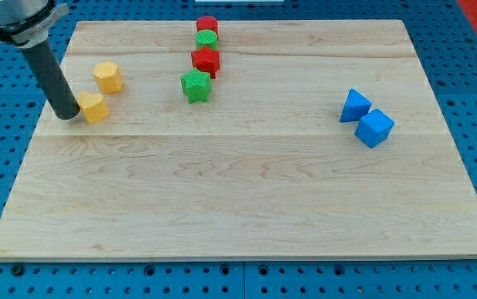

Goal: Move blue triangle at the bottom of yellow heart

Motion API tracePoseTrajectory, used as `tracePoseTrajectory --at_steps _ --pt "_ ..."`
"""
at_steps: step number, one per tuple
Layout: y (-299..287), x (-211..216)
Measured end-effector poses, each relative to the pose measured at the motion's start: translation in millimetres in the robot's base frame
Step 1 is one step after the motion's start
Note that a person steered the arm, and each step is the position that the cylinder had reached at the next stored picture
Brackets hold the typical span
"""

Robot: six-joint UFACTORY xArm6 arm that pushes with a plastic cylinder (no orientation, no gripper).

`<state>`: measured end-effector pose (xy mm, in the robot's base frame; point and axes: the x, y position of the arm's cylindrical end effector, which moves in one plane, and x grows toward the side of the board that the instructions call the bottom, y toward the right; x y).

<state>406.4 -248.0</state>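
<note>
The blue triangle [355,105] lies at the view's right, touching a blue cube [376,127] just below and right of it. The yellow heart [94,107] lies at the view's left. My tip [66,115] rests on the board right against the heart's left side, far from the blue triangle. The dark rod rises from it toward the view's top left corner.
A yellow hexagon [108,76] sits just above the heart. Near the top middle stand a red cylinder [207,24], a green cylinder [207,38], a red star [206,61] and a green star [195,85]. The wooden board [238,208] lies on a blue perforated table.
</note>
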Motion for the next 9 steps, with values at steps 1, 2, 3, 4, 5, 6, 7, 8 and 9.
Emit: tracePoseTrajectory --at_steps 1,2,3,4,5,6,7,8,9 --pt "14.1 33.7" --pt "84.5 48.4" --pt "170.9 48.0" --pt "241.0 29.4" --pt "287.9 -10.6" --pt "317.1 -45.8" --pt "380.1 -61.9" --pt "439.6 -63.2" --pt "460.6 -40.1"
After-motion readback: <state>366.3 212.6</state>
